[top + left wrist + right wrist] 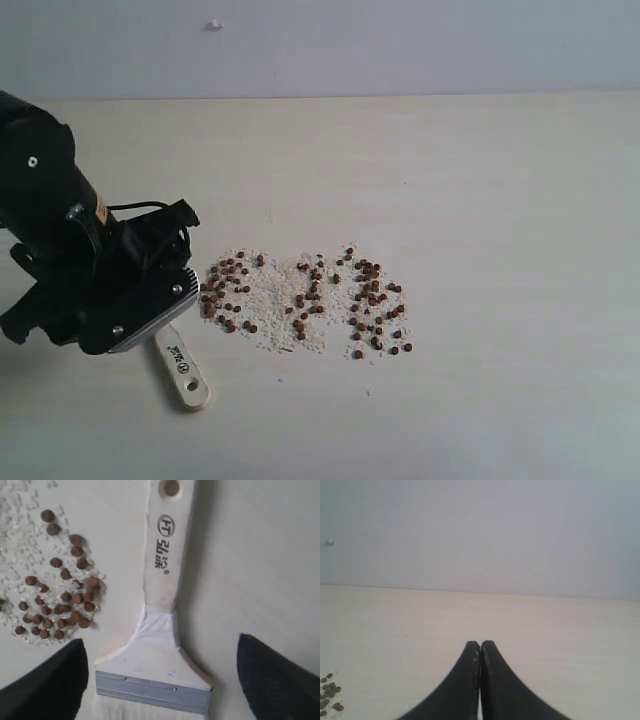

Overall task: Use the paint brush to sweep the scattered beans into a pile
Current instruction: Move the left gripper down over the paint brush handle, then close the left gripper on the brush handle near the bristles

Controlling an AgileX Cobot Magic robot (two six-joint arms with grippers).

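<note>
Beans (305,300) are strewn over whitish crumbs (272,298) on the table (480,200), paint brush (160,605) flat just beside them, left gripper (159,642) spread wide around it without touching, right gripper (480,646) pinched closed.

Most paint brush (161,575) bristles unseen

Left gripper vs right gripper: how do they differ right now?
Left gripper is open, jaws spread either side of the brush; right gripper is shut, jaws pressed together. Left gripper hangs over the brush, next to the beans; right gripper is over the table, with beans only at the edge of its view. Both are black and hold nothing.
</note>
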